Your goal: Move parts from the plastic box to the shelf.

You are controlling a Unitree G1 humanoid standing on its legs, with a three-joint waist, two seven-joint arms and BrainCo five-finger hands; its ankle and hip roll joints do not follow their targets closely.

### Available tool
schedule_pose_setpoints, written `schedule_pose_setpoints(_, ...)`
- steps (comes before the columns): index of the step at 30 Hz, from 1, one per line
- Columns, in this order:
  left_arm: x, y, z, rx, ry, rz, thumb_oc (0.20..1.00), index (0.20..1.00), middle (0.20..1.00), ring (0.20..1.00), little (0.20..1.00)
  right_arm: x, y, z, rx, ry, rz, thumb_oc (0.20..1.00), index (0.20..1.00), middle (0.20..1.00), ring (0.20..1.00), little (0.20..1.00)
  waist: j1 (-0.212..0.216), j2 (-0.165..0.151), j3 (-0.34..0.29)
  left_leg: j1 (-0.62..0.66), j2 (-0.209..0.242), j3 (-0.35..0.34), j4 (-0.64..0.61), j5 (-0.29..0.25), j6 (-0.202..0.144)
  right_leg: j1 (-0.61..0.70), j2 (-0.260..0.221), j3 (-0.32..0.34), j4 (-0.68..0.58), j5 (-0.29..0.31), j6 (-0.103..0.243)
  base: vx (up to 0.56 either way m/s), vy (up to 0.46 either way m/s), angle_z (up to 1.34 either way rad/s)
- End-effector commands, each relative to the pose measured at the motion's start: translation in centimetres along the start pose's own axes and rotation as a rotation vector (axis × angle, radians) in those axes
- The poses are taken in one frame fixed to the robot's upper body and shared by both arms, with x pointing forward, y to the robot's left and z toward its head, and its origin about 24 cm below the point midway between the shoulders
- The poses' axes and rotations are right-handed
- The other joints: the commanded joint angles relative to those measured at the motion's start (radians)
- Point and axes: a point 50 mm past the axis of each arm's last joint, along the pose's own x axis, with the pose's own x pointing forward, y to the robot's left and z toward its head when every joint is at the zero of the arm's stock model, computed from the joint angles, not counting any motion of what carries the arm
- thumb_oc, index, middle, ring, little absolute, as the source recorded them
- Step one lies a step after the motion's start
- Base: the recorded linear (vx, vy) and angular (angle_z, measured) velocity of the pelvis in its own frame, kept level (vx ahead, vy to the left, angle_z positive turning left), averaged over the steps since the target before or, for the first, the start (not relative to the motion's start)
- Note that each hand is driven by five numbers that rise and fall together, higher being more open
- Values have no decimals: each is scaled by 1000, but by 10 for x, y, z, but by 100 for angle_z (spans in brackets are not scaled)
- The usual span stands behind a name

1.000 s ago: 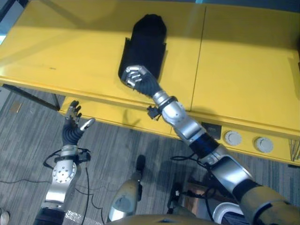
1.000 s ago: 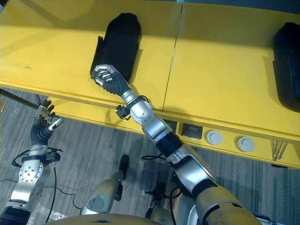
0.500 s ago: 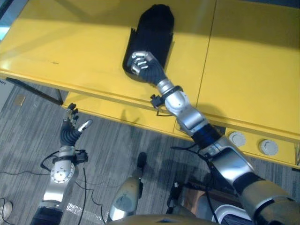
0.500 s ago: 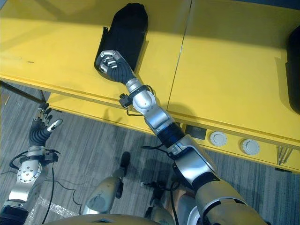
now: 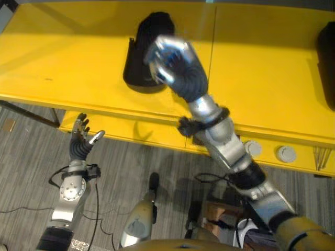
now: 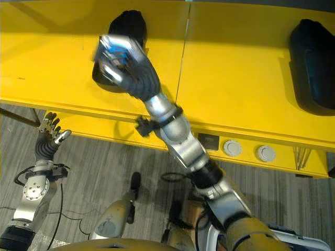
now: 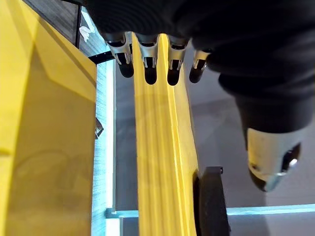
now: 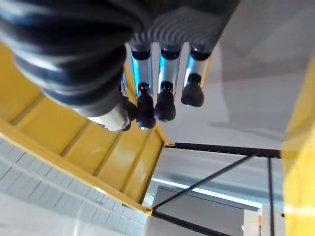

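right hand: raised above the yellow shelf top, fingers curled in toward the palm, nothing seen in its grasp (blurred in the eye views; right wrist view shows the dark-tipped fingers bent, with no part between them)
black moulded plastic part: lying on the flat yellow metal shelf, just behind and under the right hand from the head camera; hand and part look apart, contact cannot be told
part orientation: long axis runs away from the robot, rounded end far, wider end toward the shelf's front edge
second black plastic part: on the same shelf, well to the right of the right hand, near the far right edge
shelf seam: thin line between two yellow panels, just right of the right hand
left hand: low, below the shelf's front edge, over the grey striped carpet floor, well apart from the parts
left hand state: fingers straight and spread, thumb out to the side, holding nothing (left wrist view shows the fingers extended in a row beside a yellow edge)
round grey knobs: two on the yellow lower shelf, below and right of the right hand's forearm
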Motion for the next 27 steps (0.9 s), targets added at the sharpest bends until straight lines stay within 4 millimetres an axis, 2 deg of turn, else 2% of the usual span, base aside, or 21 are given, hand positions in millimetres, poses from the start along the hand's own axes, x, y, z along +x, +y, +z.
schedule_pose_setpoints(1, 7, -2, 13, 39, -79, -44, 1000, 1000, 1000, 1000, 1000, -14, -4, 11, 39, -29, 77, 200, 200, 200, 200, 200, -17, -66, -1, 112, 75, 54, 78, -211, -79, -6, -67, 53, 78, -64, 101, -45, 14, -15)
schedule_pose_setpoints(2, 4, -1, 9, 55, -60, -78, 1000, 1000, 1000, 1000, 1000, -21, -5, 5, 75, 21, 70, 200, 200, 200, 200, 200, -24, -69, -4, 118, 76, 62, 82, -215, -77, -2, -69, 58, 77, -60, 104, -58, 29, -22)
schedule_pose_setpoints(3, 3, 6, 12, 91, -68, -71, 1000, 1000, 1000, 1000, 1000, -37, -9, 3, 64, 63, 69, 511, 511, 511, 511, 511, -41, -74, -9, 128, 76, 71, 83, -219, -75, 0, -69, 66, 77, -57, 109, -48, 46, -23)
schedule_pose_setpoints(4, 3, 8, 14, 94, -78, -72, 1000, 1000, 1000, 1000, 1000, -43, -10, 5, 71, 73, 70, 1000, 1000, 1000, 1000, 1000, -54, -78, -14, 135, 75, 81, 86, -223, -73, 0, -70, 72, 79, -51, 115, -43, 60, -25)
schedule_pose_setpoints(5, 3, 10, 18, 95, -95, -67, 1000, 1000, 1000, 1000, 1000, -56, -12, 5, 74, 110, 67, 1000, 1000, 1000, 1000, 1000, -70, -83, -19, 146, 75, 99, 87, -228, -70, 1, -72, 86, 80, -47, 122, -37, 84, -34)
schedule_pose_setpoints(6, 3, 7, 36, 84, -173, -89, 1000, 1000, 1000, 1000, 1000, -62, -13, 9, 75, 113, 58, 1000, 1000, 1000, 1000, 1000, -85, -87, -24, 159, 74, 116, 87, -233, -67, 2, -73, 102, 80, -41, 129, -37, 100, -40)
schedule_pose_setpoints(7, 3, 7, 54, 107, -254, -86, 1000, 1000, 1000, 1000, 1000, -78, -21, 16, 40, 135, 29, 1000, 1000, 1000, 1000, 1000, -110, -91, -29, 169, 75, 135, 91, -239, -65, 1, -74, 115, 83, -39, 138, -2, 103, -49)
schedule_pose_setpoints(10, 0, 12, 74, 133, -358, -61, 1000, 1000, 1000, 1000, 1000, -104, -35, 27, -17, 184, -56, 1000, 1000, 1000, 1000, 1000, -173, -97, -53, 215, 85, 196, 101, -262, -65, 1, -73, 157, 84, -32, 154, 27, 74, -67)
schedule_pose_setpoints(11, -1, 12, 76, 145, -368, -63, 1000, 1000, 1000, 1000, 1000, -113, -39, 30, -28, 196, -103, 1000, 1000, 1000, 1000, 1000, -189, -99, -68, 225, 88, 218, 101, -263, -66, -5, -73, 175, 84, -26, 154, 23, 45, -89)
schedule_pose_setpoints(12, -1, 12, 76, 145, -368, -63, 1000, 1000, 1000, 1000, 1000, -113, -39, 30, -28, 196, -103, 1000, 1000, 1000, 1000, 1000, -189, -99, -68, 225, 89, 219, 101, -263, -66, -6, -73, 175, 84, -26, 154, 39, 58, -90)
schedule_pose_setpoints(13, -2, 12, 78, 173, -379, -64, 1000, 1000, 1000, 1000, 1000, -125, -45, 32, -39, 219, -176, 1000, 1000, 1000, 1000, 1000, -220, -97, -84, 246, 91, 237, 106, -273, -65, -3, -72, 195, 85, -24, 154, 41, 65, -61)
schedule_pose_setpoints(17, -4, 8, 82, 187, -403, -78, 1000, 1000, 1000, 1000, 1000, -144, -54, 31, -74, 271, -290, 1000, 1000, 1000, 1000, 1000, -267, -84, -103, 278, 89, 278, 119, -293, -58, -8, -71, 239, 93, -18, 154, 28, 79, -32)
schedule_pose_setpoints(24, 1, -6, 86, 197, -431, -141, 1000, 1000, 1000, 1000, 1000, -158, -67, 40, -227, 288, -433, 1000, 1000, 1000, 1000, 1000, -357, -67, -107, 330, 84, 363, 122, -320, -40, -49, -47, 314, 146, 4, 154, 24, 57, -37)
schedule_pose_setpoints(26, 4, -6, 84, 214, -416, -149, 1000, 1000, 1000, 1000, 1000, -159, -71, 39, -271, 291, -466, 1000, 1000, 1000, 1000, 1000, -378, -62, -93, 344, 87, 398, 115, -321, -32, -85, -30, 301, 197, 14, 154, -32, 26, -54)
schedule_pose_setpoints(27, 8, -8, 81, 205, -400, -158, 1000, 1000, 1000, 1000, 1000, -159, -76, 39, -339, 302, -497, 1000, 1000, 1000, 1000, 1000, -395, -64, -72, 365, 80, 457, 110, -326, -20, -119, -29, 232, 257, 7, 154, 29, 101, -67)
